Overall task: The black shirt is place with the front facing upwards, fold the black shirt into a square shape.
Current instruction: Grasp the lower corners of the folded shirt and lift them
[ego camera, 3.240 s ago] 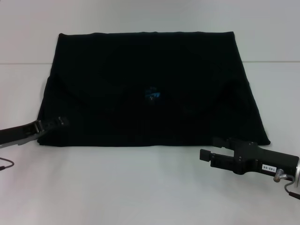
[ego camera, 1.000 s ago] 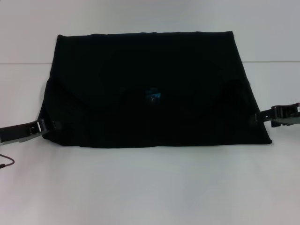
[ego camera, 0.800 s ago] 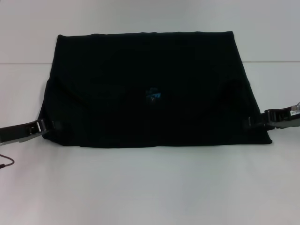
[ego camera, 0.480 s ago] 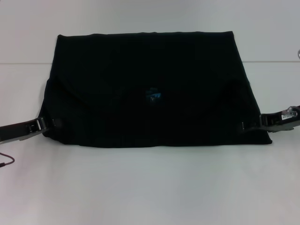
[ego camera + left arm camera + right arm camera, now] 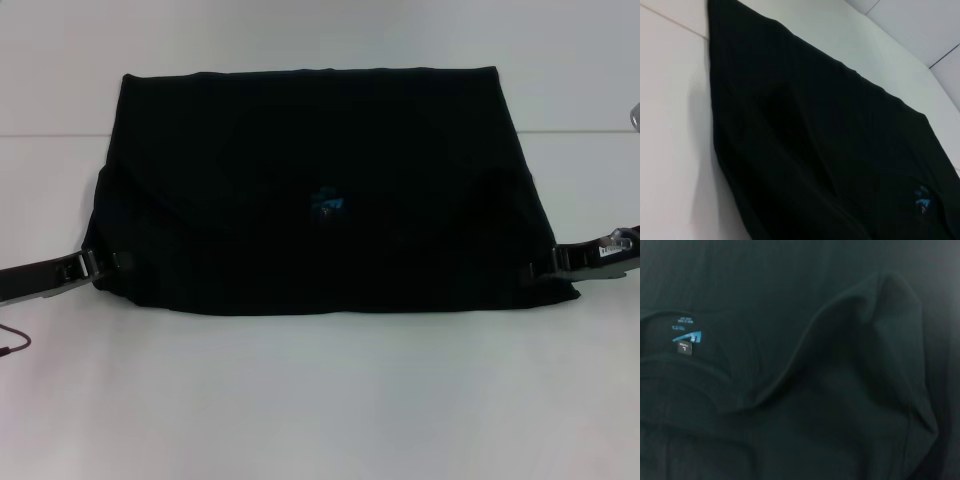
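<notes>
Reaching in from the left edge of the head view, the left gripper [image 5: 112, 261] lies low on the white counter [image 5: 320, 400], its tip right at the shirt's [image 5: 320, 180] near left corner; the tip seems to touch the cloth edge, and the jaws are nearly shut, pinched on fabric, though dark metal merges with dark cloth there. A thin cable [image 5: 12, 343] curls on the counter below that arm. The left wrist view shows no fingers at all, only the shirt [image 5: 830, 150] spread flat, its side edge running along bare counter [image 5: 670, 125] and the small blue neck label [image 5: 921, 197] far off. In the middle of the head view the shirt lies as a wide, roughly rectangular folded shape, its far edge straight, sleeves folded inward, and the label [image 5: 327, 201] sits near its centre. The near edge looks slightly uneven, rising slightly toward the right corner. On the right, the right gripper [image 5: 540, 266] comes in from the right edge and meets the shirt's near right corner, tip against the cloth; its jaw state cannot be told. The right wrist view is filled by black fabric [image 5: 840, 405] with a raised fold, and the label [image 5: 686, 337] shows beside the neckline.
</notes>
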You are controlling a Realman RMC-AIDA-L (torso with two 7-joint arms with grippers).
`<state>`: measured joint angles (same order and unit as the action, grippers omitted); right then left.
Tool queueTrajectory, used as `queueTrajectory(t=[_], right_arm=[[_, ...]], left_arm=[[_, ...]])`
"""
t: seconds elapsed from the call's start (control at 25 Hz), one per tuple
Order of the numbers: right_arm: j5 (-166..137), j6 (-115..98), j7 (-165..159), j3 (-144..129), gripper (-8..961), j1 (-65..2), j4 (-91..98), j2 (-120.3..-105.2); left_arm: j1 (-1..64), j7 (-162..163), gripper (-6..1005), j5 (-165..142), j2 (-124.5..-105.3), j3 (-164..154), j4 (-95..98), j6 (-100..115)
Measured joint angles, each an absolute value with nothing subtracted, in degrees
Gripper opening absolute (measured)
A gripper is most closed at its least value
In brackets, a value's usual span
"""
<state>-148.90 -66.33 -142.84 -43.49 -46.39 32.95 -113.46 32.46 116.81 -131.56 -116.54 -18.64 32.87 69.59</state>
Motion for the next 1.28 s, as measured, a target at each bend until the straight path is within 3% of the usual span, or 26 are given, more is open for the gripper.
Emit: queueTrajectory(t=[0.68,1.28], right_arm=[[-148.50,-72.98,-141.98,-42.99,52,-45.46,36.13,-112.04],[-144.66,-99.37,-133.90,-37.64,52,-33.00,41.90,-111.24]], left_arm=[[30.63,120.50,43,-131.97,-116.09,-17.20,33.78,80.29],[22.44,128.71,43,-145.34,-115.32,-10.71,38.45,107.32]])
